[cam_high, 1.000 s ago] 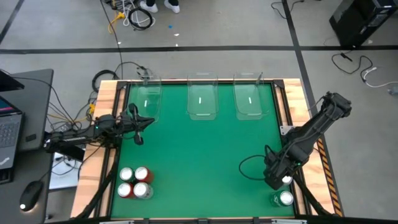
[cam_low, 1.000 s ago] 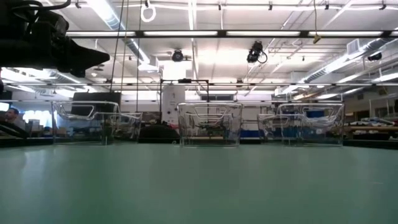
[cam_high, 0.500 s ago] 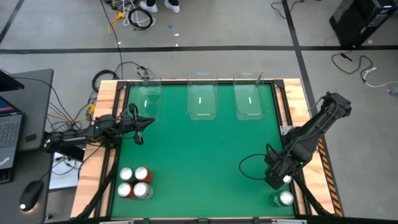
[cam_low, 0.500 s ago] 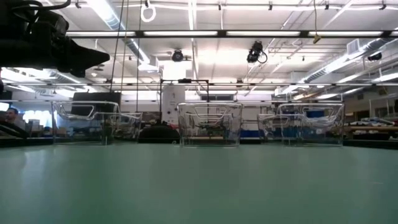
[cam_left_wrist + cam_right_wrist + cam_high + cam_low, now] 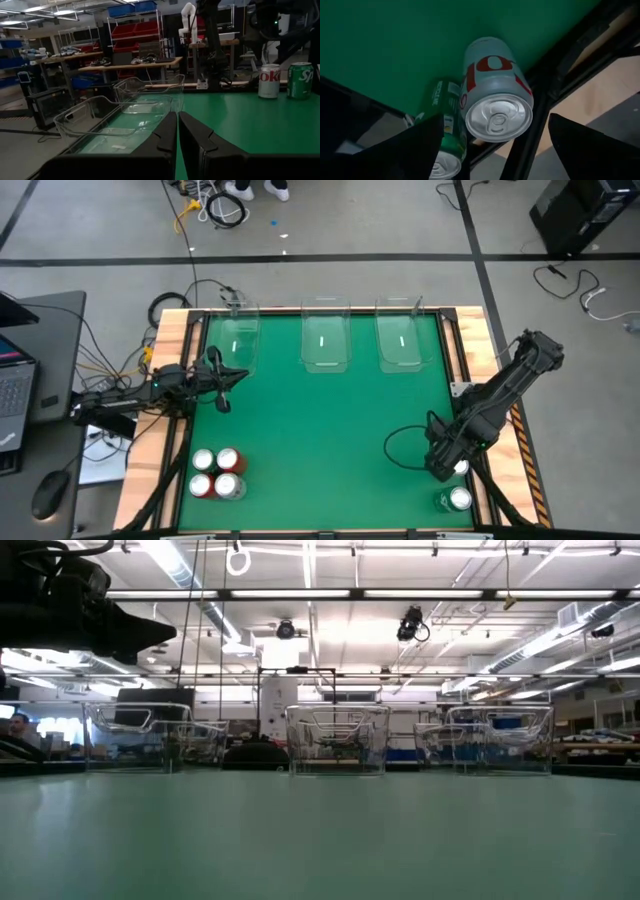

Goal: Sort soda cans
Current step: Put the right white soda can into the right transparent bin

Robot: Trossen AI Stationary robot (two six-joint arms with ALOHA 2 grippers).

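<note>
The right gripper is hanging wide open over a silver can at the table's five o'clock corner, a green can near it. The left gripper, closed and empty, is waiting at nine o'clock.

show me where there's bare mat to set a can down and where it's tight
The middle of the green mat is free, from the three clear bins at the far edge to the near edge. It is crowded at the near left, with four cans, and near right, where the right gripper hovers over two cans.
</note>
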